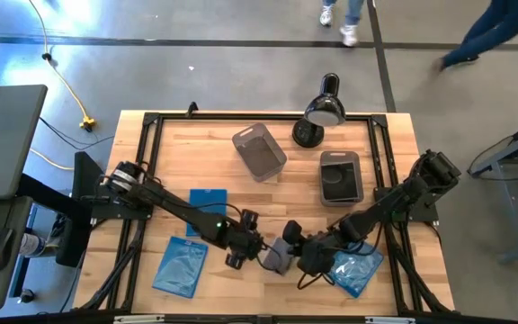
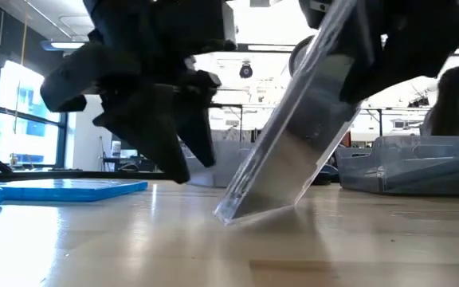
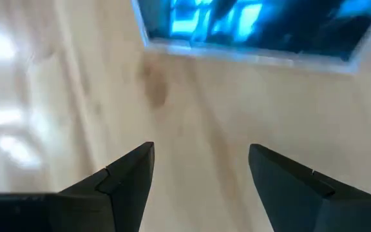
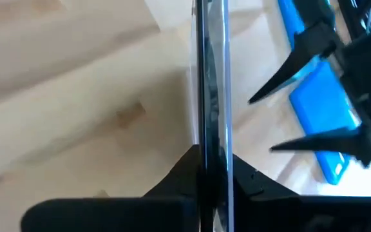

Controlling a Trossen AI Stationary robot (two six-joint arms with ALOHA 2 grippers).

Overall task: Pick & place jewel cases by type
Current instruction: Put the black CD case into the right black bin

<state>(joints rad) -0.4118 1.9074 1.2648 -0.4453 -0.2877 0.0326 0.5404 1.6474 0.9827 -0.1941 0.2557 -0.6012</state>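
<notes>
A clear-grey jewel case (image 2: 293,143) stands tilted on the table near its front edge, between my two grippers. My right gripper (image 4: 211,164) comes in from the right and is shut on it. My left gripper (image 1: 244,250) hangs open just left of the case, touching nothing; its fingers also show in the right wrist view. Three blue jewel cases lie flat on the table: one (image 1: 208,210) behind the left arm, one (image 1: 180,267) at the front left, one (image 1: 358,272) under the right arm. The left wrist view shows a blue case (image 3: 250,26) beyond the open fingers. My right gripper pinches the clear-grey case's two flat faces (image 4: 211,138) between its two fingers, at the raised end. The fingers slant down from the table's right. The case stands steeply tilted, its lower edge (image 2: 233,214) resting on the table.
Two smoky grey tubs stand at the back, one (image 1: 259,150) in the middle, one (image 1: 340,176) to its right with something dark inside. A black lamp (image 1: 320,115) stands behind them. Bare wood lies between the tubs and the grippers. People walk beyond the table's far edge.
</notes>
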